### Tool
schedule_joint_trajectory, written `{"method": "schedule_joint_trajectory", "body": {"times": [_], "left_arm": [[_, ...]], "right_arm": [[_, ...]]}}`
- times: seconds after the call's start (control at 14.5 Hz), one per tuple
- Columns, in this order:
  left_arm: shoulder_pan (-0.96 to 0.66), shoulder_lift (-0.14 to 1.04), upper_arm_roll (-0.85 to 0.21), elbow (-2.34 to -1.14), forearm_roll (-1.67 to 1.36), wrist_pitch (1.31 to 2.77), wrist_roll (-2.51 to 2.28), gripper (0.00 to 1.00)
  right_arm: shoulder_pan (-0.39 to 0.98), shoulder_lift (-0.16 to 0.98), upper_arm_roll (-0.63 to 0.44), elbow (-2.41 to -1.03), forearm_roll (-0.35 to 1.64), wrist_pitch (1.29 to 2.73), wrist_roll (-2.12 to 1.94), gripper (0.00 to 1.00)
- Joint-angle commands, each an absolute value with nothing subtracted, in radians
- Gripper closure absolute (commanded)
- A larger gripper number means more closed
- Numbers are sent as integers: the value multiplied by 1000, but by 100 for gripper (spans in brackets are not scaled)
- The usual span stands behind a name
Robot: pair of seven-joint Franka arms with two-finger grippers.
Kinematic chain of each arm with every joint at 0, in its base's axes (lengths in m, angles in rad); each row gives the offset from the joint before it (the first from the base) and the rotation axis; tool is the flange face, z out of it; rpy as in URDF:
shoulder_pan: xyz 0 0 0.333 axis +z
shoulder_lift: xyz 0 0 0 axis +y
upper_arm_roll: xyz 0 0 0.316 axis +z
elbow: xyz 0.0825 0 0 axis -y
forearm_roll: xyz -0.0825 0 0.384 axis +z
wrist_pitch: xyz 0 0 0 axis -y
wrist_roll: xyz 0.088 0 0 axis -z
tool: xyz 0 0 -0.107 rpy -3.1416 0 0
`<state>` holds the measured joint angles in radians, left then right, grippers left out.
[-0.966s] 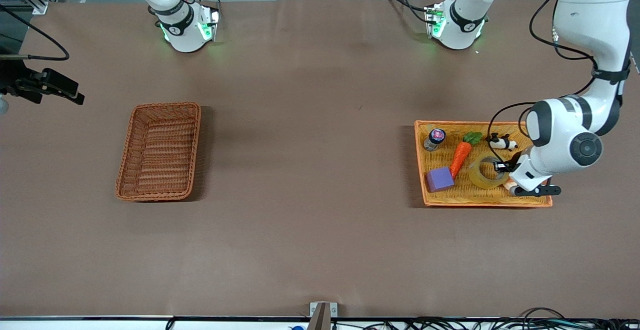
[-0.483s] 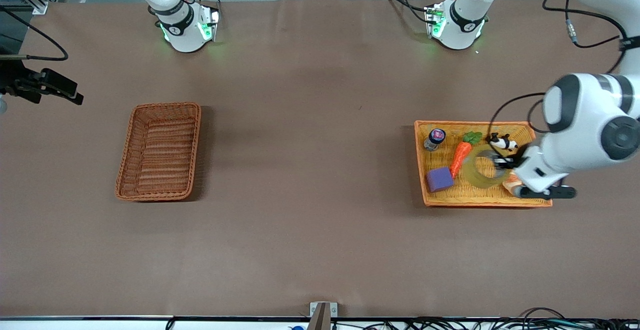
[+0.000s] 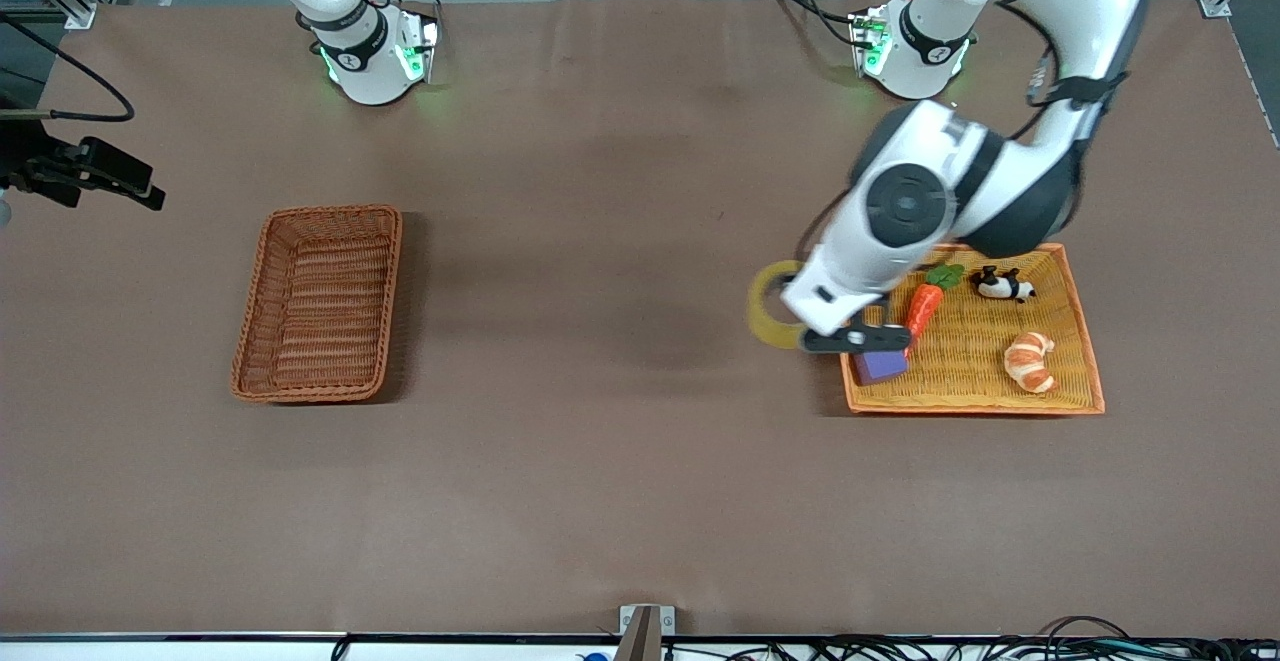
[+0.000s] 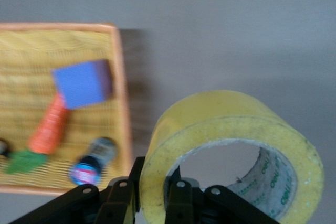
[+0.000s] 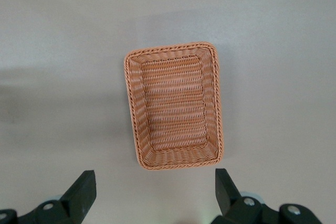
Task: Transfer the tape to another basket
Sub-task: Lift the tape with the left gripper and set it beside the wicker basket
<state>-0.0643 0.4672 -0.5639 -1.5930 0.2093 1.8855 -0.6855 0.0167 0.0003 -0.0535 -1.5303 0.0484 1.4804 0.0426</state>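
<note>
The tape, a yellowish translucent roll, hangs in my left gripper over the bare table, just off the orange tray's edge on the side toward the right arm's end. In the left wrist view the left gripper is shut on the wall of the tape, one finger inside the hole and one outside. The reddish-brown basket lies empty toward the right arm's end and also shows in the right wrist view. My right gripper waits open and empty, high above the table beside the basket.
The orange-yellow tray holds a purple block, a carrot, a panda toy and a croissant. A small bottle stands in the tray beside the block. The brown table between tray and basket is bare.
My left gripper has lifted the tape out of the orange tray and carried it past the tray's edge toward the right arm's end. The croissant now shows. The right arm has not moved.
</note>
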Motion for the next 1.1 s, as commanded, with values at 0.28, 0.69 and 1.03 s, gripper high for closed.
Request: {"method": "schedule_joint_trajectory", "body": {"times": [0.28,0.69,1.03], "left_arm": [[-320,661,-635,-1410,265,1909,-1004,93],[-564,842,-487,-1244,285,2215,-1049,93],[-630,972,-417,-1163,249,2463,-1048,83]], "right_arm": [[5,-12,-55,-1534,67,1480,31,0],[5,-12,-55,-1534,67,1482,31,0],[9,-9,-54,-1534,67,1505,31,0]]}}
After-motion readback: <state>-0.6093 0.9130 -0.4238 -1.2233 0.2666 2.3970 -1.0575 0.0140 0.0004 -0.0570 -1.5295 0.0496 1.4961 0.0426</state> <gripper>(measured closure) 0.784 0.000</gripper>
